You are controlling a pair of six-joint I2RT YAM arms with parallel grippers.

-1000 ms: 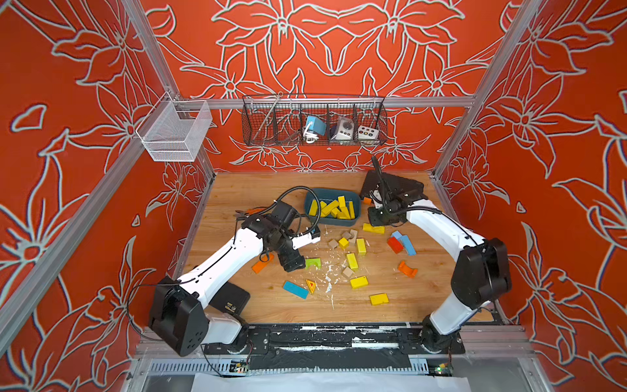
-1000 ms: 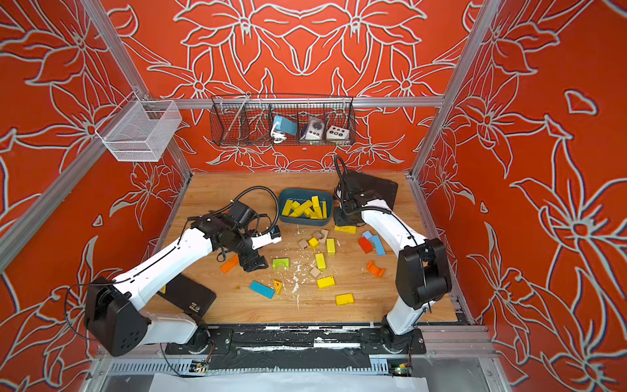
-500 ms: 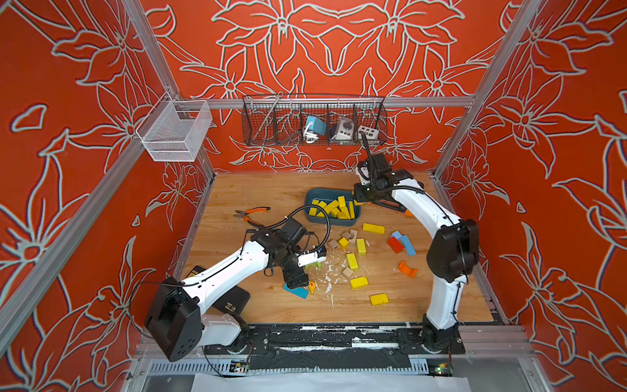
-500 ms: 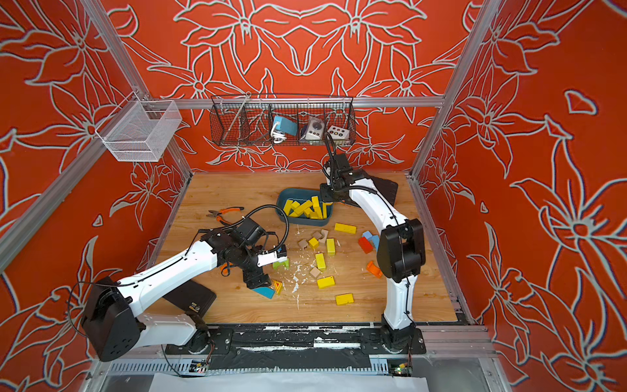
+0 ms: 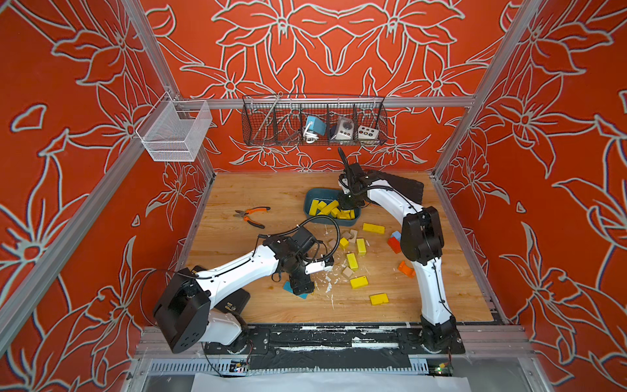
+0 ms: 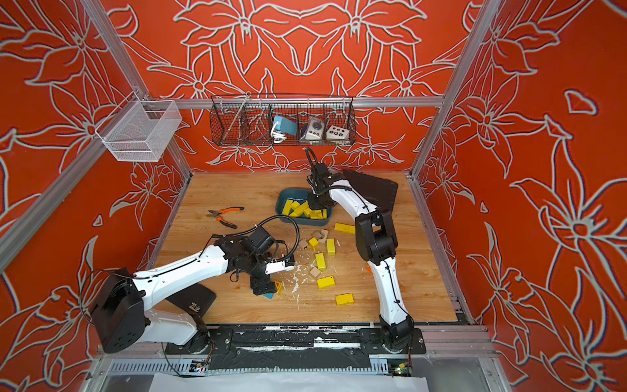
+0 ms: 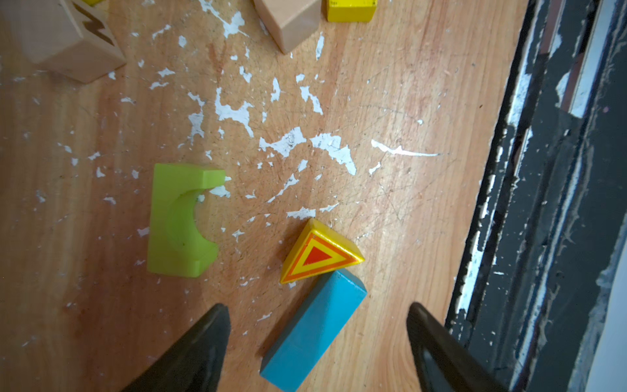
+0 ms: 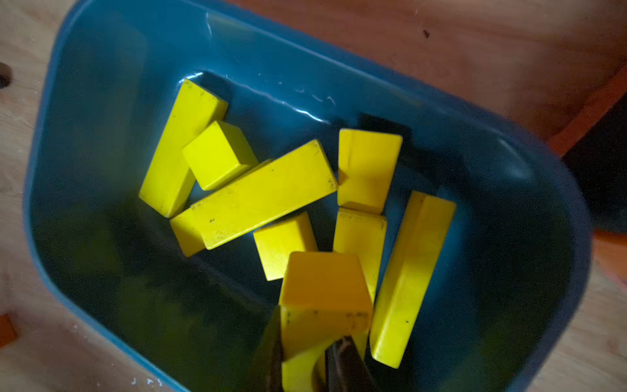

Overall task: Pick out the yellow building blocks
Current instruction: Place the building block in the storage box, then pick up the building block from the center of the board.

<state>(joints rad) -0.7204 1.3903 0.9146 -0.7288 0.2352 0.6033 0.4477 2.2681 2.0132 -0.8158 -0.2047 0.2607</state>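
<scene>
The yellow building blocks (image 8: 254,197) are painted a bright, glossy yellow, and small dark scuffs are seen along their edges. Inside the blue bin (image 8: 101,68), seven are counted lying loose: three long bars and four shorter pieces, some of them leaned on one another. An eighth, a short yellow block (image 8: 324,288), is pinched between the fingers of the right gripper (image 8: 307,325), which is held over the bin.

On the wooden table (image 5: 271,190), six plain yellow blocks (image 5: 359,282) are counted in both top views, scattered between the bin and the front edge. A seventh, the yellow triangle (image 7: 320,254), is marked on its face with nested red and orange triangles and is touched along one edge by one blue bar (image 7: 312,329). The left gripper (image 7: 315,307) is spread wide over that bar.

One lime-green arch (image 7: 178,220) is laid flat, apart from the triangle, and two tan blocks (image 7: 68,40) are seen in the left wrist view beyond it.
</scene>
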